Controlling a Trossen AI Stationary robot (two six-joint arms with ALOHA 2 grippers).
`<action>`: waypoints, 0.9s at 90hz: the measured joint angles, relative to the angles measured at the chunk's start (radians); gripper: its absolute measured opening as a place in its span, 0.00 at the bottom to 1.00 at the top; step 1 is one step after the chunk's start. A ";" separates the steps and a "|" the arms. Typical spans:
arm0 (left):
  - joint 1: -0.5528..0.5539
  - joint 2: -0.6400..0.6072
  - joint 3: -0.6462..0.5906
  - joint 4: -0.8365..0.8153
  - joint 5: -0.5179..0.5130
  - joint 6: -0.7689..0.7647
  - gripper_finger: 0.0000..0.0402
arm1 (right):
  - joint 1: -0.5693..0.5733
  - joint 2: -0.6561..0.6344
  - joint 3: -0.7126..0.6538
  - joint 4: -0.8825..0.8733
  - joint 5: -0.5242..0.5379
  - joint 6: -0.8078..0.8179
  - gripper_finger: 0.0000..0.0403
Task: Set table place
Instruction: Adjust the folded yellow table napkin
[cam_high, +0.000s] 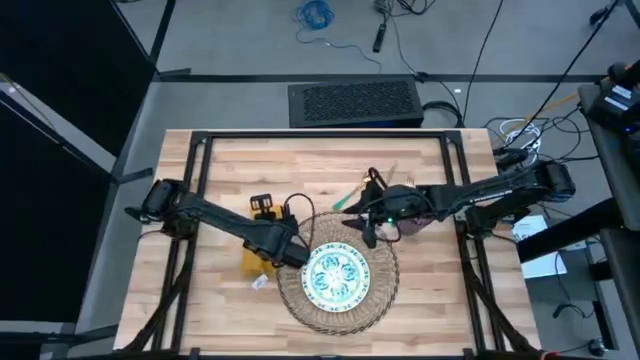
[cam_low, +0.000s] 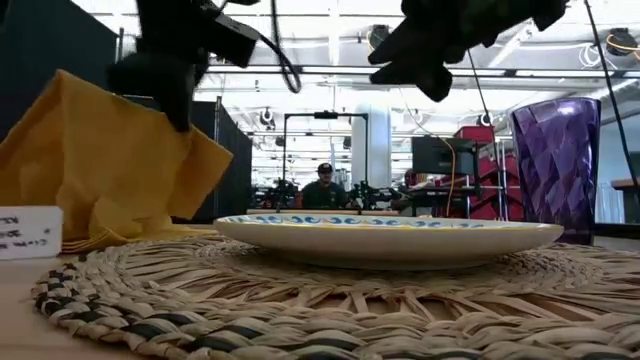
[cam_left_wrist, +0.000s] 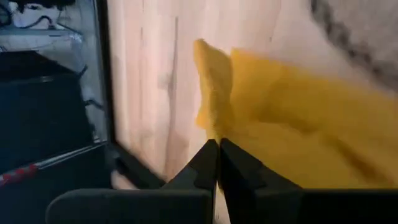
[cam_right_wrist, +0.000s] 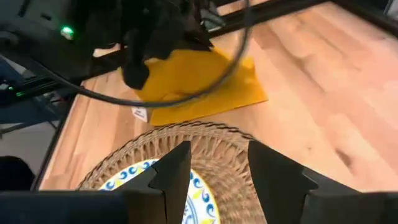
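Two arms meet over the table (cam_high: 420, 165) in the high view: the left gripper (cam_high: 292, 252) hangs at the mat's (cam_high: 335, 310) nine o'clock edge, holding the napkin (cam_high: 252, 262); the right gripper (cam_high: 366, 228) hangs at one o'clock of the plate (cam_high: 336, 274). Low view: the plate (cam_low: 390, 236) sits centred on the mat (cam_low: 300, 300), napkin (cam_low: 100, 170) at nine o'clock, cup (cam_low: 556, 165) at three, probably laid out as a place setting. Left wrist view: fingers (cam_left_wrist: 208, 171) pressed together, the napkin (cam_left_wrist: 298, 124) pinched between them. Right wrist view: jaws apart, empty, above the mat (cam_right_wrist: 211, 146).

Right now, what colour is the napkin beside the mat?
Mustard yellow; the napkin shows best in the right wrist view.
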 joint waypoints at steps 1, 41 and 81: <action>0.004 0.000 -0.004 0.009 0.001 0.004 0.00 | 0.000 0.000 0.000 0.000 0.000 0.000 0.36; 0.075 0.001 -0.197 0.201 0.079 0.008 0.00 | -0.002 -0.031 0.000 -0.001 -0.004 0.005 0.36; 0.047 0.001 -0.200 0.425 0.169 0.052 0.01 | -0.014 -0.032 0.000 -0.002 -0.004 0.011 0.36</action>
